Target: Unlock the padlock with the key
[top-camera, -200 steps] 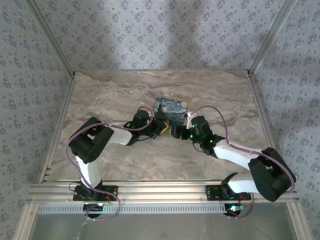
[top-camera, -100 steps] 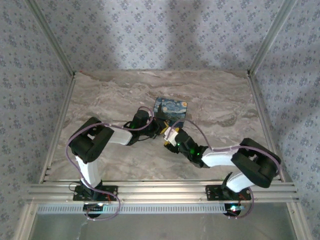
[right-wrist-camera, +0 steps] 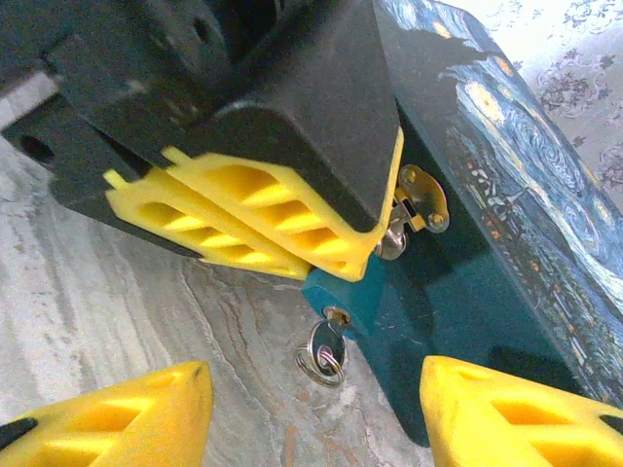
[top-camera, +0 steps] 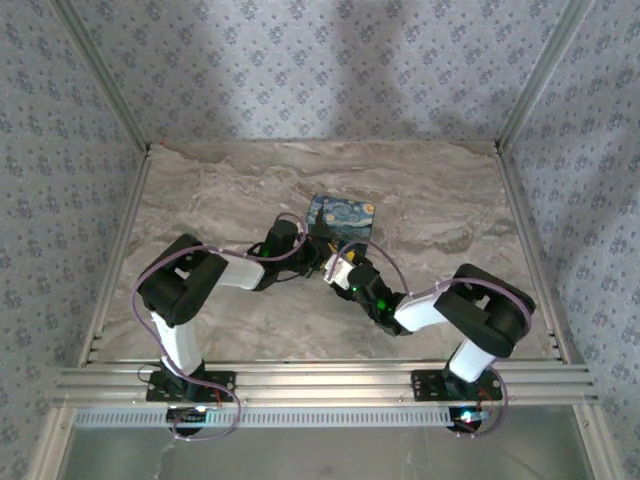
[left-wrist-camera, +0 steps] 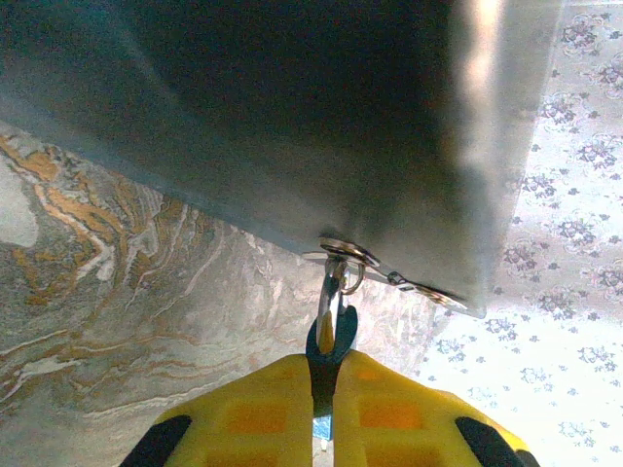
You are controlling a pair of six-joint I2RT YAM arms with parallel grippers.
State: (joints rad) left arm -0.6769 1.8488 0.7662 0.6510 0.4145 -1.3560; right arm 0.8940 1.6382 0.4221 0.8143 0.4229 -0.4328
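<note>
Left gripper (left-wrist-camera: 324, 379) is clamping the padlock (right-wrist-camera: 343, 288) at the box (right-wrist-camera: 506, 156) hasp; right gripper (right-wrist-camera: 311, 379), jaws apart, is hovering near the inserted key (right-wrist-camera: 324, 348).

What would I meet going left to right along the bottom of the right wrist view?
Yellow fingertip → key with its ring → other yellow fingertip.

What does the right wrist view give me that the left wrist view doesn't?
Right wrist: the key in the padlock's underside, with the right end effector open either side of it. Left wrist: the shackle rising from the padlock to the hasp. Both: the left end effector shut on the padlock, against the box.
</note>
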